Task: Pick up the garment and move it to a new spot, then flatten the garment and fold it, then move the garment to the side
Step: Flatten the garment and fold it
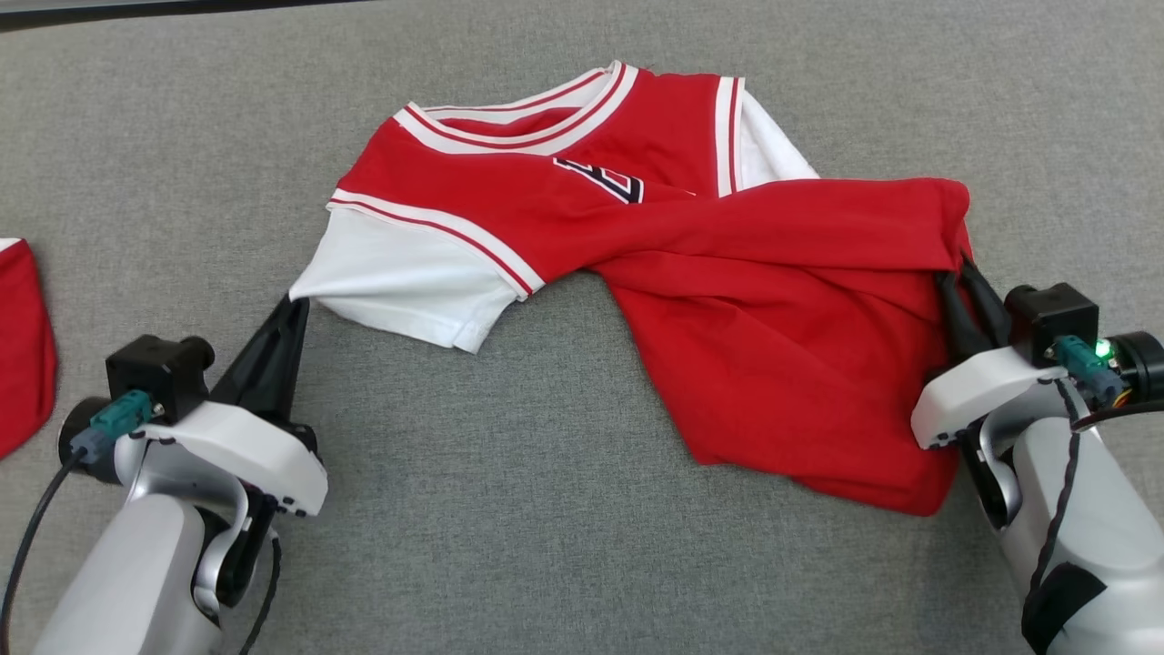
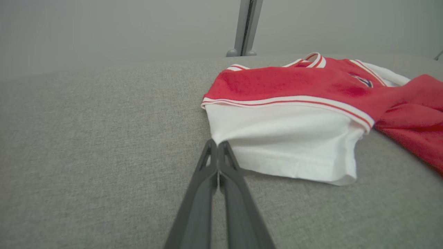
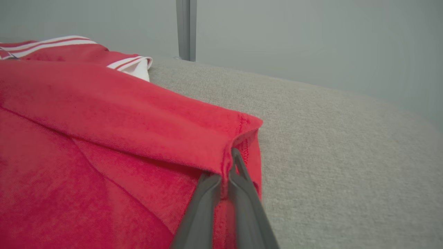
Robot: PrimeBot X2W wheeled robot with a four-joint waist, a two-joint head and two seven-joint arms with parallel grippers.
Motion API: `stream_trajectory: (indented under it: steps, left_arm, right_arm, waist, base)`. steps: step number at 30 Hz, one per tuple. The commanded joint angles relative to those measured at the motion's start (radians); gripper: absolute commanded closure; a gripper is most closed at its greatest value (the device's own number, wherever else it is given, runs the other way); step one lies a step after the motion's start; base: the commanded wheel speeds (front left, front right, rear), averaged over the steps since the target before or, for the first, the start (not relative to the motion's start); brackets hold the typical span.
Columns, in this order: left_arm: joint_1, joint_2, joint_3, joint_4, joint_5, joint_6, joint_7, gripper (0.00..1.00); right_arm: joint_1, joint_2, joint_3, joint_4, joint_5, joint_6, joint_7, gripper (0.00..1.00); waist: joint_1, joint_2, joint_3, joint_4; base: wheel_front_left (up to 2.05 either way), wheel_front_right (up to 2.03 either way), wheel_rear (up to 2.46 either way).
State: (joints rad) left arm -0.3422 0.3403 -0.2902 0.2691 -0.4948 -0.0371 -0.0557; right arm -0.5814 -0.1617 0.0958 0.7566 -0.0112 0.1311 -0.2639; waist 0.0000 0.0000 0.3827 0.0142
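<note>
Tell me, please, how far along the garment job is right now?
Done: nothing clearly; the red jersey lies twisted on the gray surface. In hand: the left gripper pinches its white sleeve, the right gripper its red hem corner. Left: flattening, folding, moving aside.

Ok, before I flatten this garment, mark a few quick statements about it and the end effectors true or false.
1. The left end effector is shut on a corner of the white sleeve. True.
2. The right end effector is open, clear of the garment. False: it is shut on the red hem.
3. The garment lies fully flat. False: its lower half is twisted over itself.
4. The collar points away from the robot. True.
</note>
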Motion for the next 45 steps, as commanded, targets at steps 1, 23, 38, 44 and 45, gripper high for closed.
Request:
stream_trajectory:
  steps: [1, 23, 38, 44, 45]
  left_arm:
    - [-0.027, 0.01, 0.004, -0.008, -0.003, 0.002, -0.009, 1.0]
    - [-0.622, 0.099, -0.007, -0.085, -0.004, -0.084, 0.042, 1.0]
    - [-0.214, 0.134, -0.02, -0.281, -0.021, -0.034, -0.141, 1.0]
    - [0.056, 0.143, -0.047, -0.289, -0.062, -0.014, -0.145, 1.0]
    - [0.09, 0.142, -0.048, -0.274, -0.073, -0.012, -0.151, 1.0]
  right_arm:
    - [-0.016, -0.008, -0.002, -0.012, 0.008, -0.001, -0.001, 1.0]
    - [-0.388, -0.163, 0.022, -0.163, 0.231, -0.001, -0.001, 1.0]
    - [0.028, -0.157, -0.093, -0.468, 0.165, -0.001, -0.001, 1.0]
    - [0.221, -0.139, -0.062, -0.413, 0.207, -0.001, 0.001, 1.0]
    - [0.249, -0.139, -0.048, -0.398, 0.215, -0.001, 0.003, 1.0]
  waist:
    - [0.0, 0.0, -0.003, 0.002]
    - [0.0, 0.0, -0.037, -0.023]
    - [0.0, 0.0, -0.016, -0.006]
    - [0.0, 0.0, -0.006, 0.002]
    - [0.0, 0.0, -0.005, 0.004]
  base:
    - [0.0, 0.0, 0.0]
    - [0.0, 0.0, 0.0]
    - [0.0, 0.0, 0.0]
    - [0.0, 0.0, 0.0]
    - [0.0, 0.0, 0.0]
